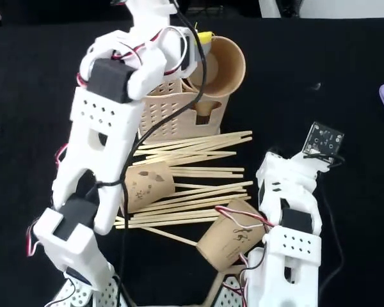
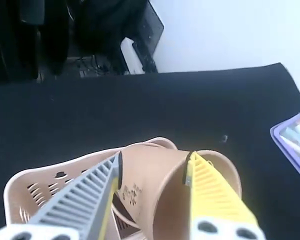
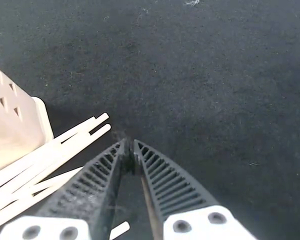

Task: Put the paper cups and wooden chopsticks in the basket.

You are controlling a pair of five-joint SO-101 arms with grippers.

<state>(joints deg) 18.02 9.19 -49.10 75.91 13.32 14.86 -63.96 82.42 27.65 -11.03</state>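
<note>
We judge the task to be in its early part. One paper cup (image 1: 225, 62) is at the basket (image 1: 179, 112), tipped on its side over the basket's far corner with its mouth turned toward the high camera. It is loose between the open fingers of the left end effector (image 2: 154, 167), so we would not count it as delivered. Two more cups lie on their sides on the dark surface (image 1: 320, 57): a second cup (image 1: 147, 185) among the sticks near the left arm, and a third cup (image 1: 233, 240) just beside the right arm. The wooden chopsticks (image 1: 192, 182) are spread in a loose fan on the surface in front of the basket, and as far as we can see none of them is inside it. Some run under or against the second cup. By our reading, what is left is the settling of the first cup in the basket, both other cups, and the whole scatter of sticks. The left end effector is part open, its grey and yellow fingers on either side of the cup's wall above the basket's rim. The right end effector (image 3: 130, 152) hangs low over the surface just beside the ends of the chopsticks, its black fingers pressed together at the tips. We cannot make out anything caught between them.
</note>
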